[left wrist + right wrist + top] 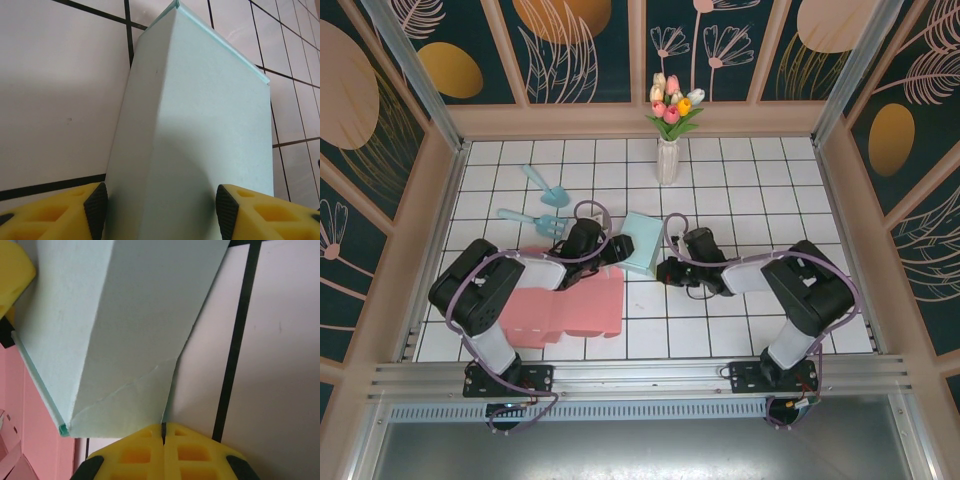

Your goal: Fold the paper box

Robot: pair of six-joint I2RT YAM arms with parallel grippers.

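Left claw: the left claw [618, 245] stands about half open, with the box [642, 240] filling the gap. In the left wrist view both pads [96, 205] sit against the box's sides, so I judge it a grip, not a hover.
Right claw: the right claw [163, 432] is shut tight, fingers meeting. Its tip is up against the low edge of the box.
Box: pale teal and part-formed, it stands on the table [740, 180] between the two claws. It reaches away from the left claw's pads and lies directly ahead of the right claw's tip.
Flap: a creased flap [125, 405] lies right at the right claw's tip. It is folded partway and looks not yet tucked.
Beside: a pink sheet [570, 310] lies flat on the near side of the left claw, just beside the box.
Step, as I judge it: the left claw steadies the box while the right claw pushes the flap in.
Risk, crush: the walls are thin paper, so a harder squeeze from the left claw may buckle them.
Risk, slip: if the right claw pushes harder than the left claw holds, the box may slide or twist out of the pads.
Risk, bad crease: a push off the fold line could bend the flap in the wrong place or tear its corner.
Risk, snag: the box dragged toward the left claw's near side may ride onto the pink sheet.
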